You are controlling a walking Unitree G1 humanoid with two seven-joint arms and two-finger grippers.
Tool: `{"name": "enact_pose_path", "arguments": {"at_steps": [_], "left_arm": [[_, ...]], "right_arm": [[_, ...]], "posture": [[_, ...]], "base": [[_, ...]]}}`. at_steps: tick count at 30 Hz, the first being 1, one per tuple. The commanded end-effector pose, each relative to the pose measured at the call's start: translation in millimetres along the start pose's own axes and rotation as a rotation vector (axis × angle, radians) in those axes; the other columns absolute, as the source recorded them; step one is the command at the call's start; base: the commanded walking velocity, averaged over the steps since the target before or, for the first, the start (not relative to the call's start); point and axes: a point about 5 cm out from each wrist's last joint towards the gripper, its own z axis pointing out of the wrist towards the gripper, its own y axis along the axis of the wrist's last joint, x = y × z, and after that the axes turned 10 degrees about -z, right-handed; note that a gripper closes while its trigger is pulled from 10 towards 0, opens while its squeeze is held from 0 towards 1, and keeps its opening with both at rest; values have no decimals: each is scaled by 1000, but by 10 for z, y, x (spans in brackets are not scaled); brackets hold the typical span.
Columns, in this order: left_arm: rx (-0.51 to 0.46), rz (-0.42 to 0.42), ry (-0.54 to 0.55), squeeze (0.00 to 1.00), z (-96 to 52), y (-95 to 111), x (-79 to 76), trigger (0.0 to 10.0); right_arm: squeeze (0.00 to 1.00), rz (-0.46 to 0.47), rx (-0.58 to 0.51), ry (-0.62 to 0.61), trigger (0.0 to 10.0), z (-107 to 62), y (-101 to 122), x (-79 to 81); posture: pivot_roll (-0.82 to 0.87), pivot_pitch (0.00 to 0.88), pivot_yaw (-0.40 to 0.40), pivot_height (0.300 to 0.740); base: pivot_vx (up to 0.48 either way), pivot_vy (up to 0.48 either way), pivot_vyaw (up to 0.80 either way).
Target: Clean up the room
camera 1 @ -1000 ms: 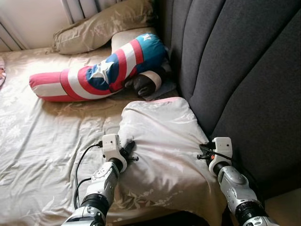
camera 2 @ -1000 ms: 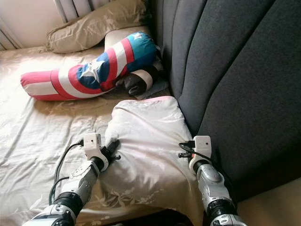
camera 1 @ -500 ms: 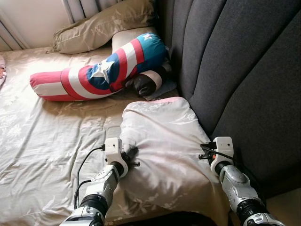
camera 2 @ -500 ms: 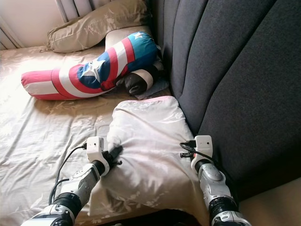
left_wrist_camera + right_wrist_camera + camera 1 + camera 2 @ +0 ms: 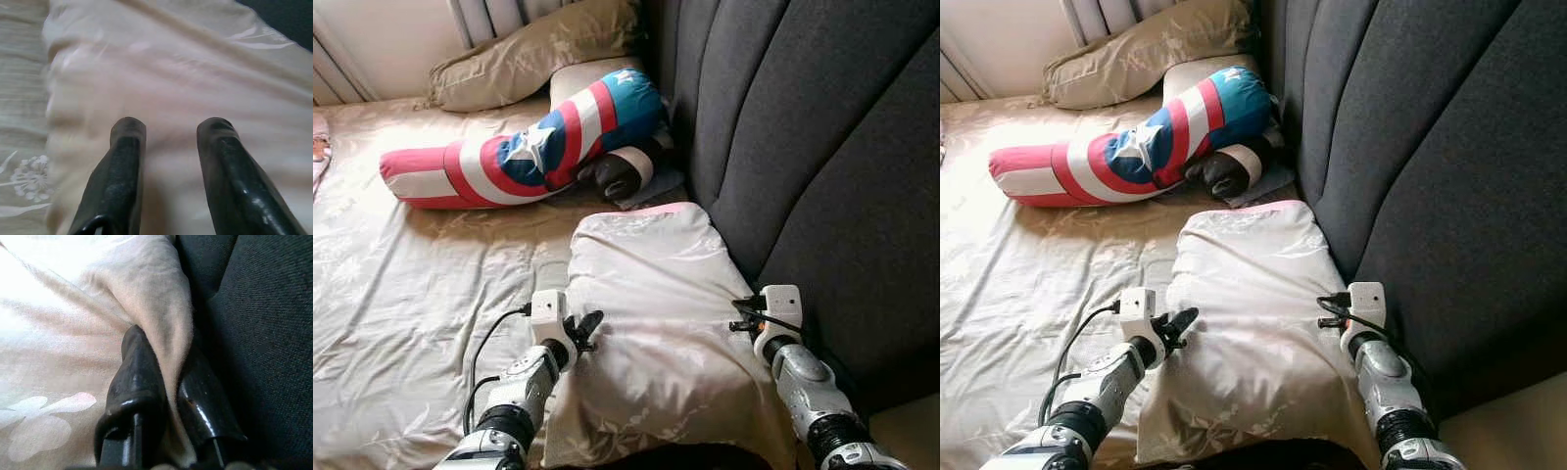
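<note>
A pale beige pillow (image 5: 656,323) lies flat on the bed against the dark headboard. My left gripper (image 5: 583,327) is at the pillow's left edge, open. In the left wrist view its two black fingers (image 5: 128,147) stand apart over the pillow cloth (image 5: 171,73) with nothing between them. My right gripper (image 5: 741,319) is at the pillow's right edge, beside the headboard. In the right wrist view it (image 5: 166,352) is shut on a fold of the pillow's fabric (image 5: 161,298).
A bolster with a red, white and blue star pattern (image 5: 519,152) lies further up the bed, beside a tan pillow (image 5: 533,54) and a dark rolled item (image 5: 622,174). The grey padded headboard (image 5: 822,147) stands along the right. Wrinkled beige sheet (image 5: 401,264) spreads to the left.
My left gripper has come off the pillow's left edge and now stands open beside it. The pillow has settled flatter. My right gripper has stayed on the right edge.
</note>
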Motion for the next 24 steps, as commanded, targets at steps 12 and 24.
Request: {"name": "enact_pose_path", "arguments": {"at_steps": [12,24], "left_arm": [[-5,44,0,1000,16,19,-30,10000],[-17,41,20,0,14,44,-6,10000]], "right_arm": [[0,-14,-15,19,10000,-1,-18,77],[165,4,51,84,10000,-22,-178,230]], "posture": [[-8,115,15,740],[-11,115,13,740]], "base": [[0,0,0],[0,0,0]]}}
